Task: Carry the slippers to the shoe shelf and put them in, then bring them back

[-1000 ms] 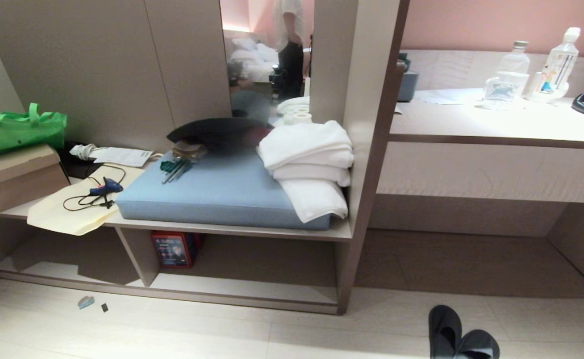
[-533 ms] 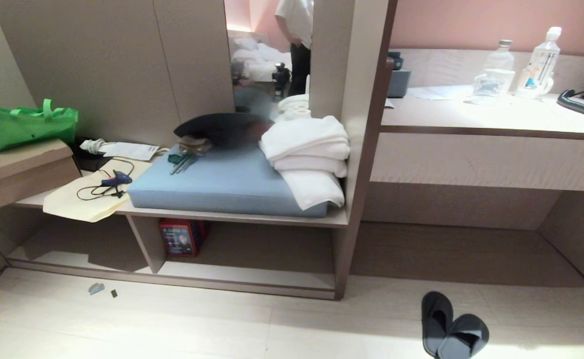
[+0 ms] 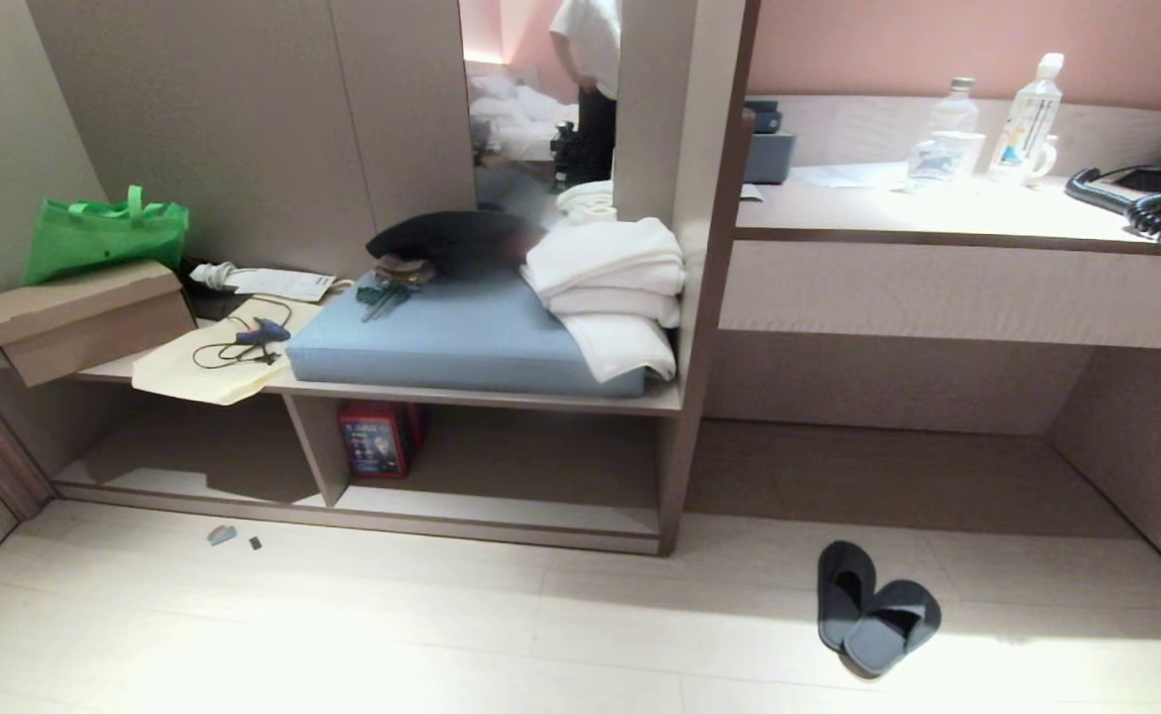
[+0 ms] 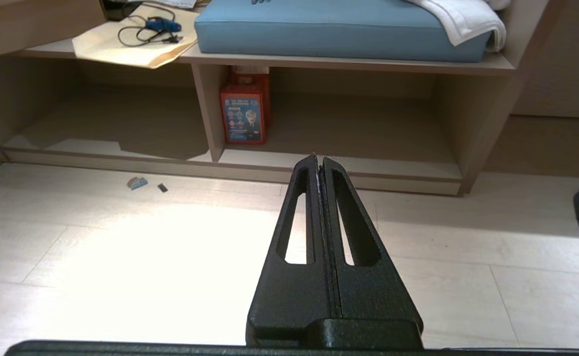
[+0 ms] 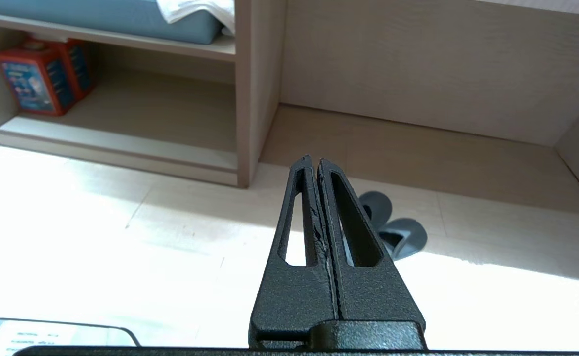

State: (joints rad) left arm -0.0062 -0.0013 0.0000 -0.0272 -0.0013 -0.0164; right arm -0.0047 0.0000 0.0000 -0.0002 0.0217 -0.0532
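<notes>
Pale tile floor fills the lower frame, with the shoe shelf at centre-left, its cubbies open low down and a red box against the divider. The slippers lie overlapped at lower right, one partly on the other, well apart from the shelf. Left gripper and right gripper are both closed and empty, so the risks I see are pinching only the top slipper and dragging the other, or clipping the unit's side panel on the carry across.

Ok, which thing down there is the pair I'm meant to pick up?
Find the tall wooden post dividing the shoe shelf from the desk. On the pale floor to its right lie the slippers: dark blue-grey, backless, overlapping, the only footwear there.
</notes>
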